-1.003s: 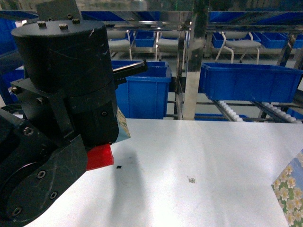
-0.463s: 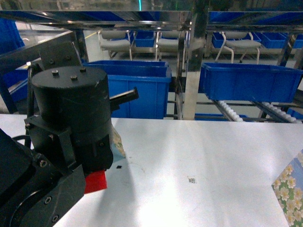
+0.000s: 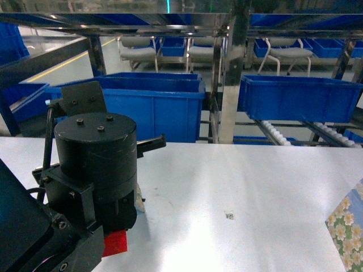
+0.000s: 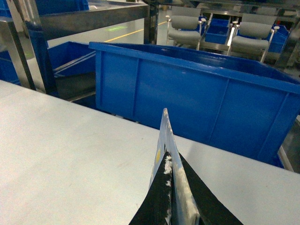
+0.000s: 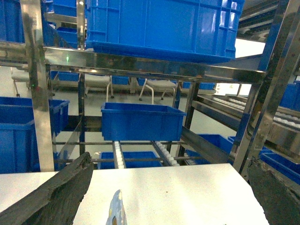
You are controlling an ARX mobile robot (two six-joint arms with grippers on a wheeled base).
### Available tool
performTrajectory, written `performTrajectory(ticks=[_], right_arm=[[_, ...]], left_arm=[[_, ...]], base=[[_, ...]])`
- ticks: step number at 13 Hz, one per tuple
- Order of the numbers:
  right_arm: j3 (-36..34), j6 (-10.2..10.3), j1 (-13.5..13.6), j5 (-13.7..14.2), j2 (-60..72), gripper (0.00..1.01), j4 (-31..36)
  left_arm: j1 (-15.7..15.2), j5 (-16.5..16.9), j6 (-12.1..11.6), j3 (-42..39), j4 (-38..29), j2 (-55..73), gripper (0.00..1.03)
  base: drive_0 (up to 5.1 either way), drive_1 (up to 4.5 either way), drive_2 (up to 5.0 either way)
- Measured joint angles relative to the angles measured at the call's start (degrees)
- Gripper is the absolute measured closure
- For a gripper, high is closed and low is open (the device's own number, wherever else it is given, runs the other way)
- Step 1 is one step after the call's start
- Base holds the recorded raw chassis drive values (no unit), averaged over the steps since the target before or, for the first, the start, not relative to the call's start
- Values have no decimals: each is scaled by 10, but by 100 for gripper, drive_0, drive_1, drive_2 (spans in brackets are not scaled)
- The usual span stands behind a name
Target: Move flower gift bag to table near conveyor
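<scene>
The left gripper (image 4: 174,206) is pinched together on the upright edge of a flower gift bag (image 4: 161,154), low over the table (image 4: 65,154). Beyond it sits a blue bin (image 4: 197,98). The right gripper's (image 5: 168,197) fingers (image 5: 56,197) are spread wide, another flowered bag edge (image 5: 116,211) between them; the conveyor (image 5: 164,152) lies ahead.

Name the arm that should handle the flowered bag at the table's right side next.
Right. The flowered bag is on its side of the table, and the open right tool flanks a thin bag edge, probably that bag's. The left tool is shut on a thin sheet.
</scene>
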State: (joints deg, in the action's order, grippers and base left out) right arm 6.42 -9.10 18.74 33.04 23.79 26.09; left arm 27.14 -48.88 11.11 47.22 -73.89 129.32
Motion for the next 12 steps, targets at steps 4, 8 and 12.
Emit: performTrajectory(ticks=[4,8,12], right_arm=[[0,0,0,0,0,3,0],[0,0,0,0,0,3,0],[0,0,0,0,0,3,0]], left_arm=[[28,-8,-17,-15,-2,0,101],[35,-2,-37,-55,2,-11,71],[22,31,-54,-79,2,-55,7]], base=[[0,0,0],[0,0,0],[0,0,0]])
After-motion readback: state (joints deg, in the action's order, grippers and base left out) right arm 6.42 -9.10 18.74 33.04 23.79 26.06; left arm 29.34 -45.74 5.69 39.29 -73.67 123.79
